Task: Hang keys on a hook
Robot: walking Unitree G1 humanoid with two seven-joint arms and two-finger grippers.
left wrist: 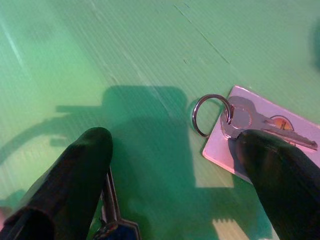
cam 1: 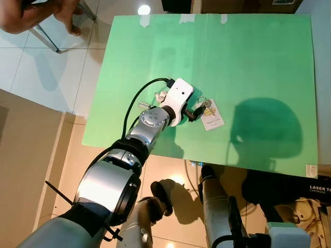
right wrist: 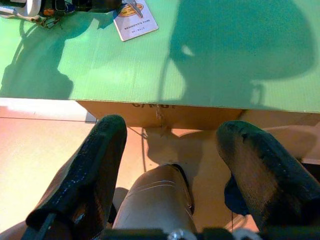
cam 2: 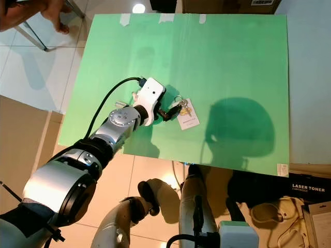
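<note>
A bunch of keys [cam 1: 207,106] on a metal ring [left wrist: 211,115] lies with a white tag [cam 1: 212,119] on the green board [cam 1: 248,62], near its front middle. My left arm reaches across the board, and my left gripper [cam 1: 195,111] is down at the keys. In the left wrist view my left gripper [left wrist: 175,145] is open. The ring lies between its fingers, and one fingertip [left wrist: 265,150] is over the silver key [left wrist: 250,120] and the tag's edge. My right gripper [right wrist: 172,127] hangs open in front of the board's front edge, above my leg.
A person's bare foot and a chair leg [cam 1: 46,39] are at the far left, beyond the board. A laser toner box [cam 1: 320,188] and cables lie at the near right. Tiled floor surrounds the board, which rests on cardboard [right wrist: 155,112].
</note>
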